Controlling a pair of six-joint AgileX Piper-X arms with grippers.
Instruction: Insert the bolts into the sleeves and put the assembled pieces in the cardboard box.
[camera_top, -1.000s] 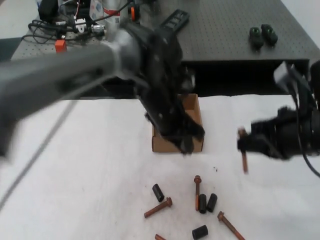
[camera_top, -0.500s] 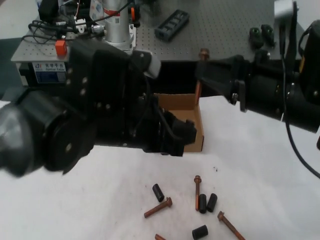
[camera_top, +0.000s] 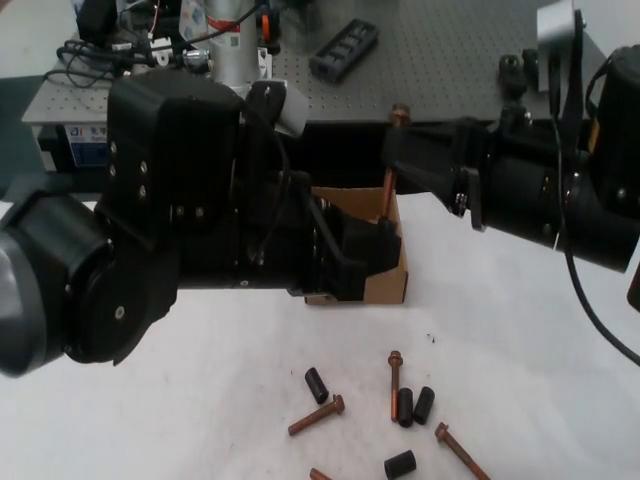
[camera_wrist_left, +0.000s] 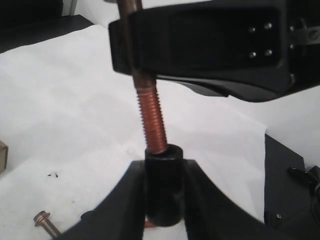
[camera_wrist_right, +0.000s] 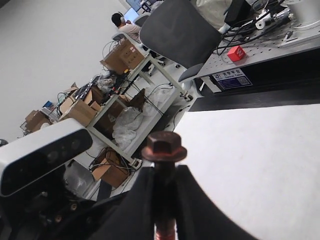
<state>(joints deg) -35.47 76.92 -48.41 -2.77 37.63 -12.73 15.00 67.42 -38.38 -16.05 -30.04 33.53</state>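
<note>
The right pincer (camera_wrist_right: 164, 176) is clamping a copper-coloured bolt (camera_wrist_left: 151, 120) head-up while the left pincer (camera_wrist_left: 163, 181) is gripping a black sleeve (camera_wrist_left: 163, 162) upright beneath it; the threaded tip appears to be just inside the sleeve's mouth. Both are hanging above the white desk (camera_top: 520, 330) near the cardboard box (camera_top: 388, 283), with spare bolts (camera_top: 395, 385) and sleeves (camera_top: 317, 384) lying toward the desk's near edge.

I note the bolt (camera_wrist_left: 150, 122) as coppery metal, its thread ridged and faintly shiny. The sleeve (camera_wrist_left: 163, 187) looks smooth matt black; the cardboard box (camera_top: 386, 287) dull brown, the table cover (camera_top: 180, 400) white cloth.
</note>
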